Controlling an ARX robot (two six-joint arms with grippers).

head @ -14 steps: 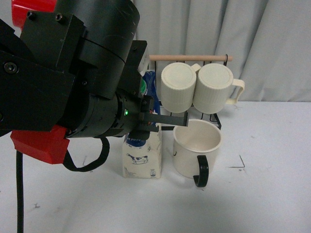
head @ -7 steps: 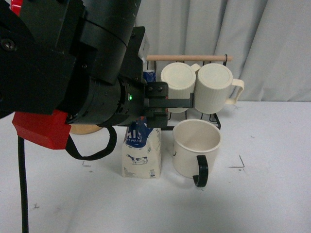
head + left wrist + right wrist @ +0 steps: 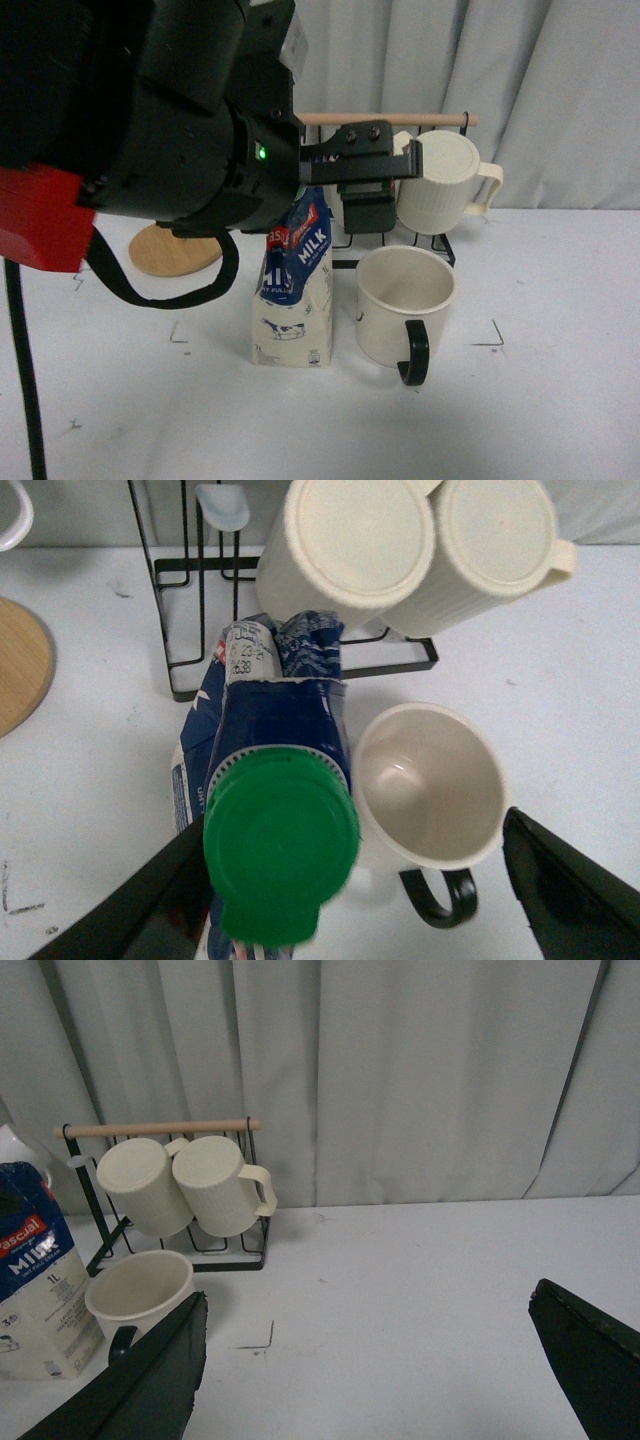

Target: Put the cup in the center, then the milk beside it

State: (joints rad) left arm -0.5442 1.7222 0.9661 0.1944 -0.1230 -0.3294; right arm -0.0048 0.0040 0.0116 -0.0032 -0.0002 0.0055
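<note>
The cup [image 3: 405, 305], a cream mug with a black handle, stands upright on the white table. The milk [image 3: 294, 285] stands upright just left of it, close beside it. My left gripper [image 3: 385, 165] is open and empty, raised above the carton and the cup. In the left wrist view the green cap [image 3: 280, 855] and the cup [image 3: 430, 785] lie below, between my spread fingers [image 3: 565, 890]. My right gripper [image 3: 370, 1370] is open and empty over bare table, to the right of the cup [image 3: 140, 1290] and the milk [image 3: 35, 1275].
A black wire rack [image 3: 440, 240] with a wooden bar holds two ribbed cream mugs [image 3: 440, 185] right behind the cup. A round wooden disc [image 3: 170, 250] lies back left. Black corner marks [image 3: 495, 340] are drawn on the table. A grey curtain hangs behind.
My left gripper has risen off the milk carton and now sits above it, open. The carton's blue top has come into view. The cup and carton have not moved.
</note>
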